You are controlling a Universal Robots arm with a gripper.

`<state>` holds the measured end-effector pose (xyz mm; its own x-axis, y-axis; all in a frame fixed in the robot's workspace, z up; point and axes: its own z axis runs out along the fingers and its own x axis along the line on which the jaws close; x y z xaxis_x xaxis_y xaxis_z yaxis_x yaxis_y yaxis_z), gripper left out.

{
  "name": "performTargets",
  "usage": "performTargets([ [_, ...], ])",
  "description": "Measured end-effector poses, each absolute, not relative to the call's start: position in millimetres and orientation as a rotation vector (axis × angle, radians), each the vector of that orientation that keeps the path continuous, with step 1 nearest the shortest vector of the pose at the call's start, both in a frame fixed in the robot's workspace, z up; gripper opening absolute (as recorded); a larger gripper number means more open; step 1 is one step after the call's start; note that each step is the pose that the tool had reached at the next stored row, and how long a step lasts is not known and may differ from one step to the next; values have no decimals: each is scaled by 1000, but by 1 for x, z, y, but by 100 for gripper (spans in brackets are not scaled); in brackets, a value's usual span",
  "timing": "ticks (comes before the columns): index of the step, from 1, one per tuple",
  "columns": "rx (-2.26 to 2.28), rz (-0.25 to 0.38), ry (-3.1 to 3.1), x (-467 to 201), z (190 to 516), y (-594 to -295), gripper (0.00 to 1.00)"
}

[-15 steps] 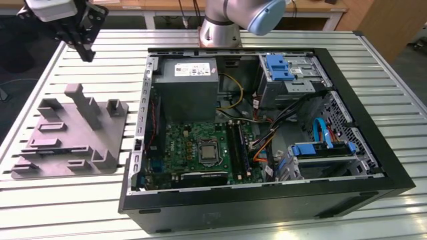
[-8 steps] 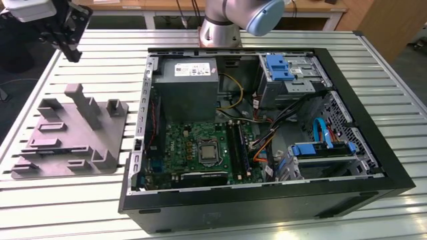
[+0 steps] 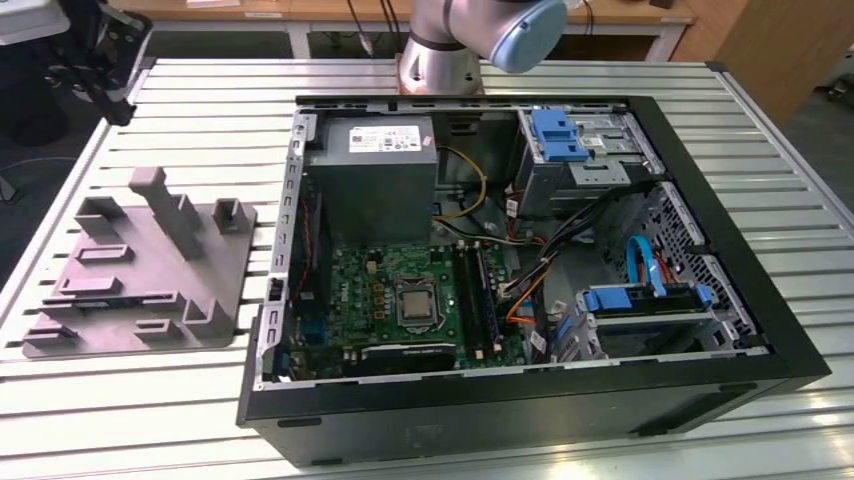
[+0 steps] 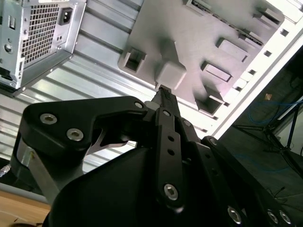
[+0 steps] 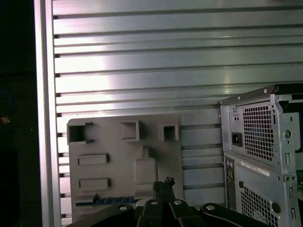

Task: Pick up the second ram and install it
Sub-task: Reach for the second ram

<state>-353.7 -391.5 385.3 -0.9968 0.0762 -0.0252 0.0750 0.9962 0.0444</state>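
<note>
- The silver ribbed metal bench (image 3: 200, 100) carries everything here.
- The big black open computer case (image 3: 534, 420) lies on its side on the bench. Inside it are a grey metal power box (image 3: 380, 170), a green motherboard (image 3: 360, 290), two blue plastic drive holders (image 3: 561, 135) and lots of coloured wires.
- The long black slots on the motherboard are where the stick has to go. I cannot tell if anything sits in them.
- The grey plastic holder tray (image 3: 227, 270) with blocks and pockets lies just beside the case, on the exterior view's left. Most of its pockets look bare.
- The black metal pincer (image 5: 163, 183) hangs above the tray, over one edge of it. Its two tips are pressed close together and hold nothing (you can see this in both wrist views).
- The second ram (image 5: 106, 201), a long thin dark blue stick, lies flat in a groove of the tray, near the pincer tips in the first wrist view but not touching them.
- So the job is near its start: the stick is not picked up yet and not put in. Both the pick and the fitting are left to do.
</note>
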Motion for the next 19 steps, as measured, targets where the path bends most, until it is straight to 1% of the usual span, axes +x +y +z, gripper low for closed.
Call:
performTargets([
  [19,118,68,3112,-414,382,-391,10],
])
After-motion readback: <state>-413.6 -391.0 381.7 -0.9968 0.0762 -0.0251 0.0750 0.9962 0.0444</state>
